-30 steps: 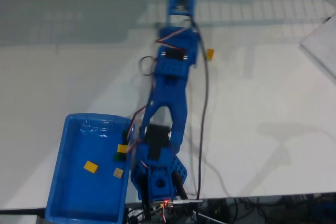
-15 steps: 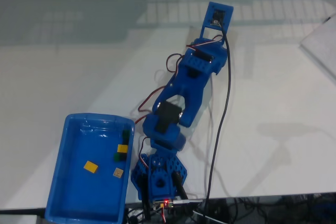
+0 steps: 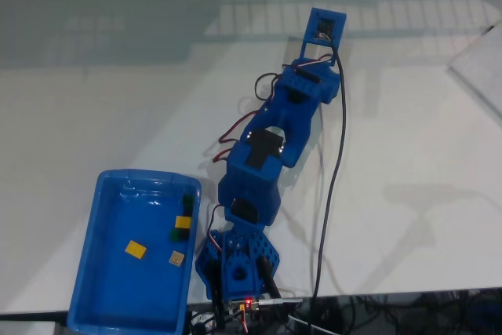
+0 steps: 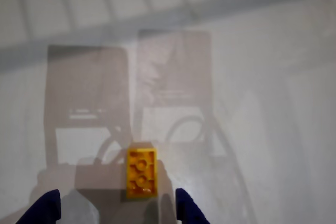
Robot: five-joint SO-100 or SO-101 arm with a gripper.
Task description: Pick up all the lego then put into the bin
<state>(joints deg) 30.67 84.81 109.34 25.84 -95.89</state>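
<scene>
Swung rightward since a second ago, the blue arm (image 3: 271, 154) now reaches up and to the right in the fixed view, over the spot where a small orange brick lay beside it; that brick is not discernible there now. Item: one yellow lego brick (image 4: 141, 172), hollow underside showing, flat on the white surface (image 3: 118, 115), loose. Position relative to jaws: in the wrist view it lies just ahead of the gripper (image 4: 118, 208), about midway between the two blue tips at the bottom edge; long axis runs away from the camera, along the line of approach. Jaws: spread wide, holding nothing. Bin (image 3: 86, 272): lower left of the fixed view, beside the arm's base, holding several small bricks (image 3: 135, 249). Obscured: jaw tips cut off by the frame edge; height above the surface only a few centimetres.
</scene>
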